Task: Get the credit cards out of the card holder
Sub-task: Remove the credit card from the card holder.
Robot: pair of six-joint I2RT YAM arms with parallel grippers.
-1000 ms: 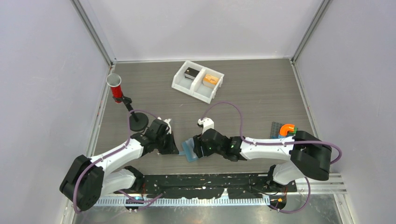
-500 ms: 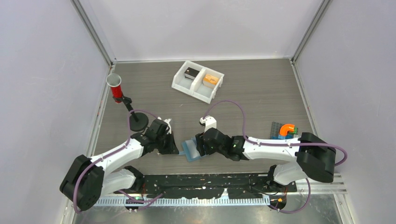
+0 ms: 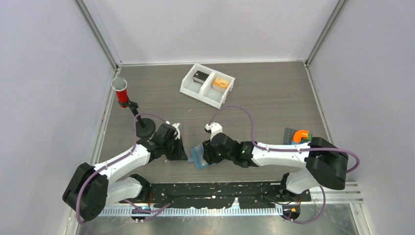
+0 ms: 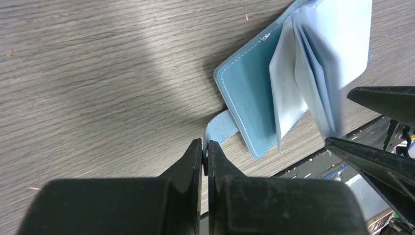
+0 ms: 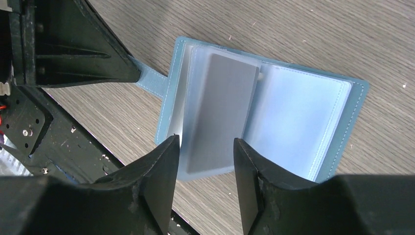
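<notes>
The light-blue card holder (image 5: 352, 105) lies open on the table near the front edge and also shows in the top view (image 3: 197, 159). A pale sleeve, grey with shade, stands up from the holder's left half. My right gripper (image 5: 206, 142) is open, its fingers on either side of that sleeve's near edge, not touching it. My left gripper (image 4: 205, 151) is shut on the holder's blue strap tab (image 4: 222, 128) and holds it at the table. Any cards are hidden.
A white two-compartment tray (image 3: 198, 97) holding a dark item and an orange item stands at the back middle. A red cup on a black stand (image 3: 120, 91) is at the left. Coloured blocks (image 3: 299, 135) lie at the right. The black mounting plate (image 3: 220, 188) borders the near edge.
My right gripper shifted slightly right, then back left over the holder. My left gripper has kept its hold on the strap and has not moved.
</notes>
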